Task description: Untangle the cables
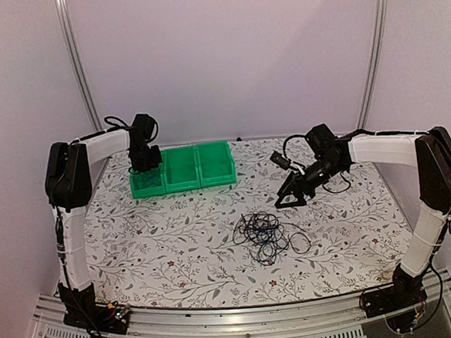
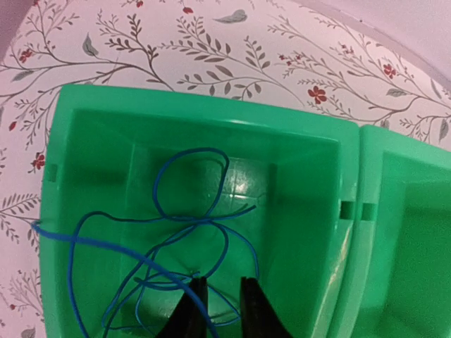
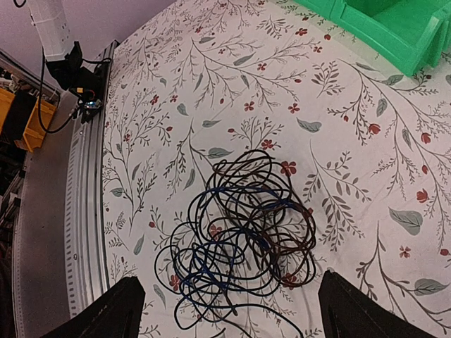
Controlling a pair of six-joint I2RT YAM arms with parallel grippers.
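A tangle of thin cables (image 1: 265,232), mostly black with some dark blue strands, lies on the floral tablecloth right of centre. In the right wrist view the tangle (image 3: 243,225) sits between and just beyond my right gripper's (image 3: 229,280) wide-open fingers, which touch nothing. My right gripper (image 1: 289,195) hovers just behind the tangle. My left gripper (image 1: 145,163) hangs over the leftmost green bin (image 2: 197,105). A separate blue cable (image 2: 190,222) lies looped inside that bin, one end draped over its left rim. The left gripper (image 2: 220,282) stands slightly open, with blue strands crossing at its tips.
Three green bins (image 1: 183,168) stand in a row at the back left of the table; part of the row shows at the top right of the right wrist view (image 3: 380,28). The aluminium rail (image 3: 84,211) and the left arm's base run along the table's near edge.
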